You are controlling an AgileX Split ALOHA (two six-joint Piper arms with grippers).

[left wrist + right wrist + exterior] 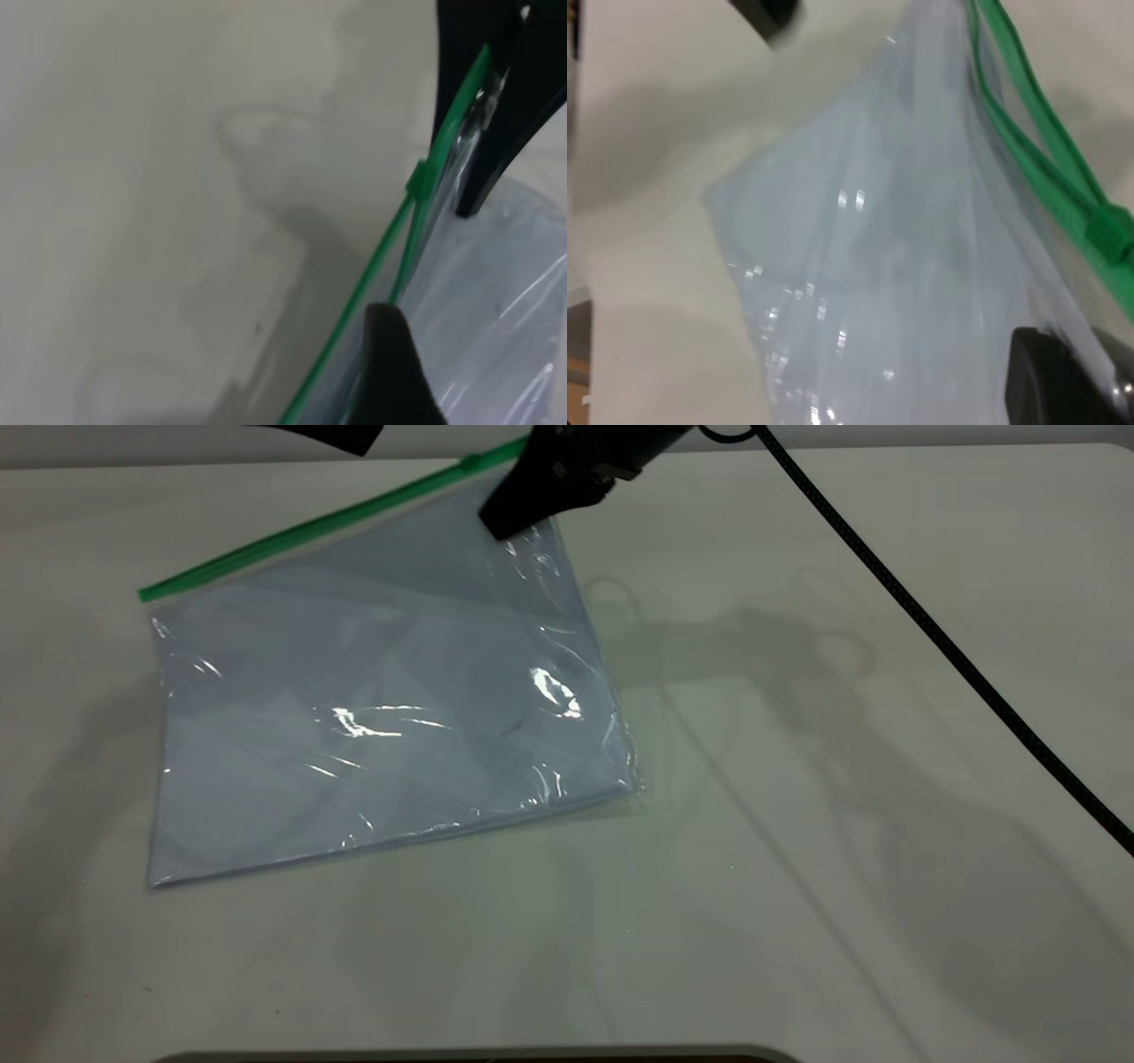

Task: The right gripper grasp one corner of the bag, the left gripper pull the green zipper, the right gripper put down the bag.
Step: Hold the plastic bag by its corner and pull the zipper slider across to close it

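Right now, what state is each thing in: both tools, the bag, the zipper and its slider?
right tool: shut on the bag's green-strip corner, holding it up.
left tool: beside the zipper, grip state unclear.
bag: raised at that corner, the opposite edge resting on the table.
green zipper: split apart below the slider.
slider: close to the held corner.

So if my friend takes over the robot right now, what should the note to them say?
Right gripper: shut on the bag's corner at the far end of the green zipper, holding that corner up.
Left gripper: near the table's far edge, close to the zipper; open or shut cannot be told.
Bag: its near edge rests on the table, and its far corner is lifted.
Slider: close to the held corner; the strip looks split open beyond it.
Left: finish the zipper pull if needed, then the right gripper puts the bag down.
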